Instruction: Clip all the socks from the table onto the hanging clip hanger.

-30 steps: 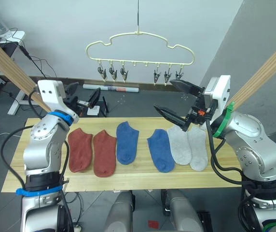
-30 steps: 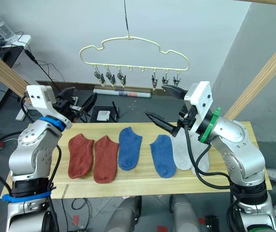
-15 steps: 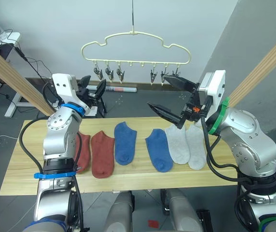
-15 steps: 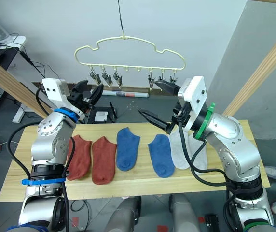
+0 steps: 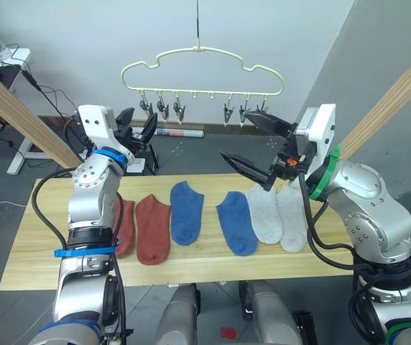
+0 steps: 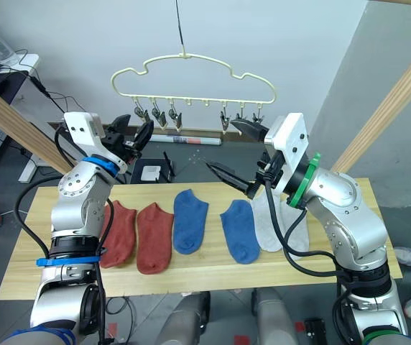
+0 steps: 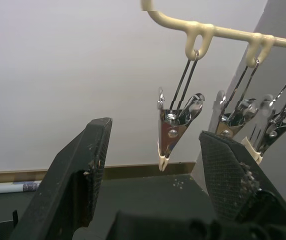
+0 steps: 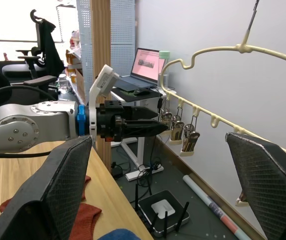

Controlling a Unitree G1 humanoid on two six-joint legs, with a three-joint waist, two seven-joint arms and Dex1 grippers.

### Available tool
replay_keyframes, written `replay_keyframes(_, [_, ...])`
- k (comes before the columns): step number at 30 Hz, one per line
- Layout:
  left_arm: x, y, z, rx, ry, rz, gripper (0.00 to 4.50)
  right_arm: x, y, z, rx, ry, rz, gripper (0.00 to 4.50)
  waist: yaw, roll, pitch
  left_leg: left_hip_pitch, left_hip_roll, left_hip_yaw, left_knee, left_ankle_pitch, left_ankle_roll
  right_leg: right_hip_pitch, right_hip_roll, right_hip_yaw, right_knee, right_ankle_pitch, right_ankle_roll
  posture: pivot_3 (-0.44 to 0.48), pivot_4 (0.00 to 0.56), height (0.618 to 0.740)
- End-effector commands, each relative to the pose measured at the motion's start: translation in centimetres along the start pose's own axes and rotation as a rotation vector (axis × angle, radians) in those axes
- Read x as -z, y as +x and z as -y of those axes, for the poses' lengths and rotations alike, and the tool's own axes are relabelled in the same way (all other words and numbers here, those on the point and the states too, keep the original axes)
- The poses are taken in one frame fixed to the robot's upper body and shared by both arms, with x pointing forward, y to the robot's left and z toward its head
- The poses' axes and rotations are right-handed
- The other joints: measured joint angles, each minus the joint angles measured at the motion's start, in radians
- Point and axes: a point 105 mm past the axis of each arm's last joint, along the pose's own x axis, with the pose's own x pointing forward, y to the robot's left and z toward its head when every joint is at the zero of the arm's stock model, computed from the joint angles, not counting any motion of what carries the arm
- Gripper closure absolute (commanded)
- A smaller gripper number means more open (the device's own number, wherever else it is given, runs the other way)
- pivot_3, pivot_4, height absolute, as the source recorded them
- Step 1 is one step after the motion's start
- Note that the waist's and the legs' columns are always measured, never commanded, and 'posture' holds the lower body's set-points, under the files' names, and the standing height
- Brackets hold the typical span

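Six socks lie in a row on the light-wood table (image 5: 33, 251): two rust-red (image 5: 153, 228), the left one partly behind my left arm, two blue (image 5: 187, 212), and two light grey (image 5: 266, 214) side by side. The pale-yellow clip hanger (image 5: 202, 68) hangs behind the table with empty metal clips (image 5: 162, 109). My left gripper (image 5: 141, 121) is raised and open, just short of the leftmost clip (image 7: 173, 127), which hangs ahead between its fingers (image 7: 83, 170). Over the right blue sock and the grey socks, my right gripper (image 5: 238, 135) is wide open and empty.
Slanted wooden beams cross at the left (image 5: 19, 108) and right (image 5: 399, 86). A tube (image 5: 180, 132) and a black box lie on the floor behind the table. A desk with a laptop (image 8: 143, 62) stands far left.
My left arm has moved level and brought its open gripper up to the hanger's leftmost clips. The right gripper has stayed about where it was. The camera shifted.
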Motion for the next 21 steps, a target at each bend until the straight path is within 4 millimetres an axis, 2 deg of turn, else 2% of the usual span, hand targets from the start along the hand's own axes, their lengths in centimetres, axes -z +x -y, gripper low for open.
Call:
replay_keyframes(1, [-2.2, 0.6, 0.2, 0.01, 0.041, 0.08, 1.39, -1.4, 0.1, -0.4, -0.029, -0.044, 0.05, 0.0, 0.001, 0.0, 0.0, 0.0, 0.0, 0.0, 0.0, 0.0, 0.0, 0.0, 0.0, 0.0, 0.0, 0.0, 0.0, -0.04, 0.341, 0.74])
replay_keyframes(11, [-2.7, 0.9, 0.0, 0.004, 0.049, 0.102, 1.39, -1.3, 0.1, -0.2, -0.018, -0.042, 0.045, 0.0, 0.0, 0.0, 0.0, 0.0, 0.0, 0.0, 0.002, 0.0, 0.0, -0.001, 0.0, 0.0, 0.004, 0.0, 0.0, -0.039, 0.333, 0.74])
replay_keyframes(15, [-3.0, 1.0, 0.0, 0.006, 0.052, 0.115, 2.17, -1.3, 0.0, -0.2, -0.018, -0.045, 0.041, 0.0, 0.0, 0.0, 0.0, 0.0, 0.0, 0.0, 0.005, 0.0, 0.0, -0.001, 0.0, 0.001, 0.006, 0.0, 0.0, -0.039, 0.333, 0.74])
replay_keyframes(21, [-3.2, 1.0, 0.0, 0.008, 0.053, 0.121, 3.77, -1.1, 0.0, -0.3, -0.014, -0.039, 0.037, 0.0, 0.0, 0.0, 0.0, 0.0, 0.0, 0.0, 0.009, -0.001, 0.002, -0.001, 0.0, 0.001, 0.009, 0.0, 0.0, -0.038, 0.335, 0.74])
